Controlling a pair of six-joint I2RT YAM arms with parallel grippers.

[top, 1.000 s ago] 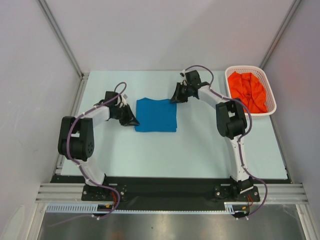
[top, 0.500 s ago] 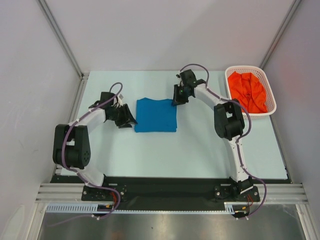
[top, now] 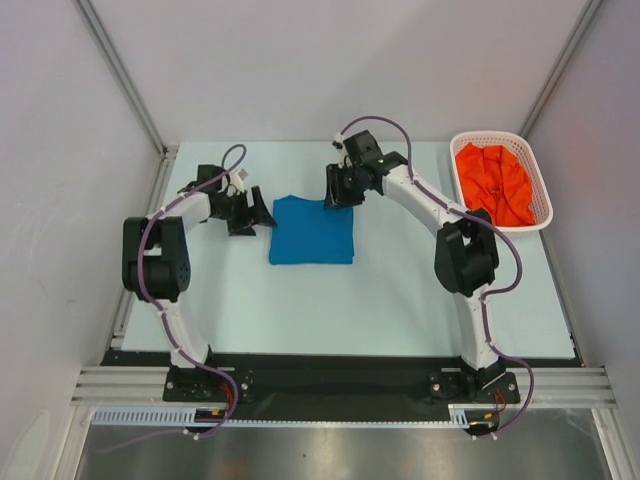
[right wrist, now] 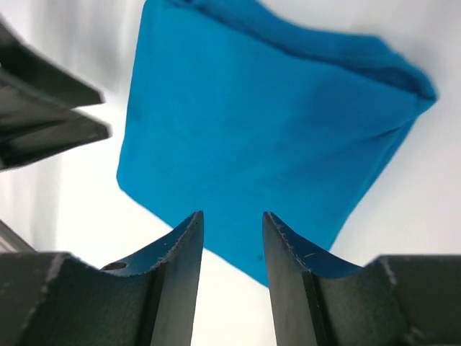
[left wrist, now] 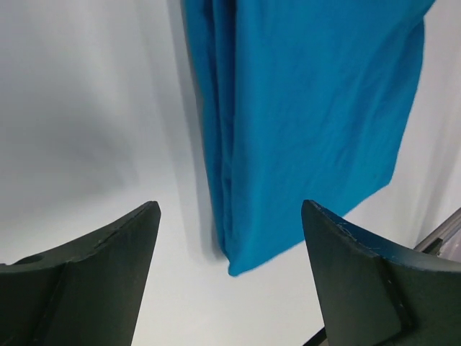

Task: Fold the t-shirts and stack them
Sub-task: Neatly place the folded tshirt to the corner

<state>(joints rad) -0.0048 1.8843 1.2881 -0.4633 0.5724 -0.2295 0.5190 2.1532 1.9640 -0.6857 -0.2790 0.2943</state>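
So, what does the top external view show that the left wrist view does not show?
Only the top view: the orange t-shirt bunched in the white basket at the far right, and the right gripper. Only the left wrist view: the stacked layers along the folded edge of the blue t-shirt, seen close up past the fingers. Both: the blue t-shirt lies folded flat on the table, and the left gripper is open beside it, holding nothing.

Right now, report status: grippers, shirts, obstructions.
Left gripper open, empty. Right gripper open, empty. Blue t-shirt folded flat between them; orange-red t-shirt bunched in basket. Nothing blocking.
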